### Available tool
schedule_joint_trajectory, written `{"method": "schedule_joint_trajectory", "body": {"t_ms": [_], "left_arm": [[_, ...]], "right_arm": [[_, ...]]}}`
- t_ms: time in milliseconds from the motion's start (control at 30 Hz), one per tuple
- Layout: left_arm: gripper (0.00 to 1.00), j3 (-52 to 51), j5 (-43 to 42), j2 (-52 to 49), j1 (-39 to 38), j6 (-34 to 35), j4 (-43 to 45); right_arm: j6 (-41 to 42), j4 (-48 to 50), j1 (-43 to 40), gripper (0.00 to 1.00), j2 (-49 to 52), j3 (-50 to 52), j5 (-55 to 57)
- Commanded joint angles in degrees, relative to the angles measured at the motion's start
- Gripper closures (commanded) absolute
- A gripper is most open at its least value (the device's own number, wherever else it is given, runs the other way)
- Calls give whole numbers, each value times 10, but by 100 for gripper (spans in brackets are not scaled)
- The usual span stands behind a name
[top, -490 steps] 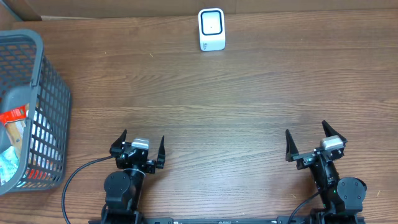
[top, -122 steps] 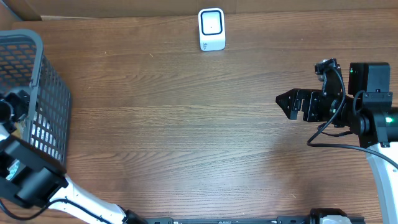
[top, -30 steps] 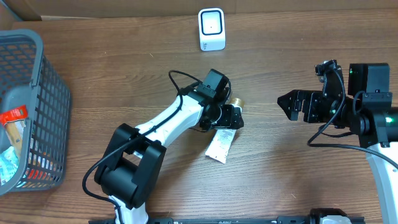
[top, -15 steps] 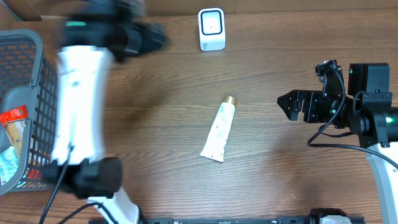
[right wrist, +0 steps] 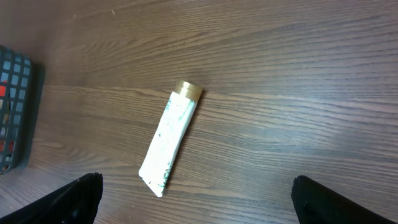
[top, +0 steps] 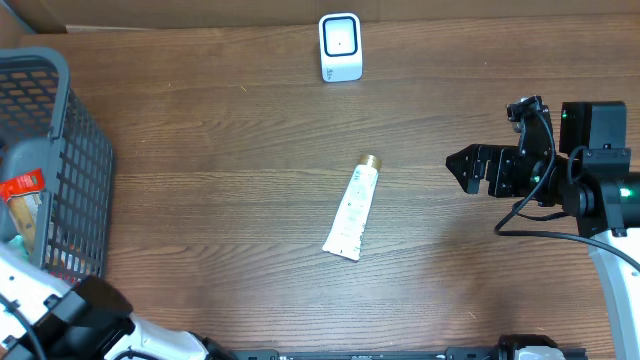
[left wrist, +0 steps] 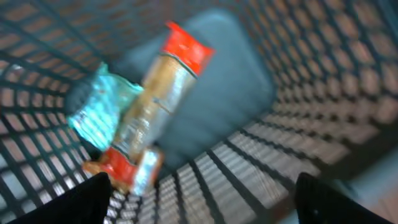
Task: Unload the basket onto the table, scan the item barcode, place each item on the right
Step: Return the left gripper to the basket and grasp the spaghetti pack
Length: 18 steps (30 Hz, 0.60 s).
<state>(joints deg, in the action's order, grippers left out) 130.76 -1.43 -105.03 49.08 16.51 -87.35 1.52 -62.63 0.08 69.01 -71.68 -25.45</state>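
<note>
- Tube (top: 352,207): a white tube with a gold cap lies flat on the bare wood near the middle of the table (top: 200,120). The cap points toward the far side and the crimped end toward the near side. Nothing touches it.
- Scanner (top: 340,47): a small white unit stands upright at the far edge of the table, well apart from the tube.
- Right gripper (right wrist: 199,202): its fingers stand wide apart and hold nothing. In the overhead view it hovers to the right of the tube, fingers pointing toward it but clear of it. In its own wrist view the tube lies on the wood ahead of the spread fingertips.
- Left gripper (left wrist: 199,202): its dark fingertips show in the two lower corners of the wrist view, spread wide with nothing between them.
- Basket (top: 70,160): a grey wire basket sits at the left edge of the table. The blurred left wrist view looks down into it, onto a red-ended packet (left wrist: 152,109) with a teal packet (left wrist: 99,115) just beside it.
</note>
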Motion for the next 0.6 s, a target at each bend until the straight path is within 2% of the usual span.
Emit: {"method": "schedule_joint_trajectory", "body": {"t_ms": [0, 167, 300, 567], "left_arm": [[17, -69, 10, 1, 16, 2, 68], [13, -166, 23, 1, 11, -41, 172], [17, -251, 39, 0, 12, -78, 230], [16, -387, 47, 0, 12, -172, 341]], "right_arm": [[2, -12, -1, 0, -1, -11, 0], [2, -44, -1, 0, -1, -11, 38], [2, -34, -1, 0, -1, -11, 44], [2, -27, -1, 0, -1, -10, 44]]}}
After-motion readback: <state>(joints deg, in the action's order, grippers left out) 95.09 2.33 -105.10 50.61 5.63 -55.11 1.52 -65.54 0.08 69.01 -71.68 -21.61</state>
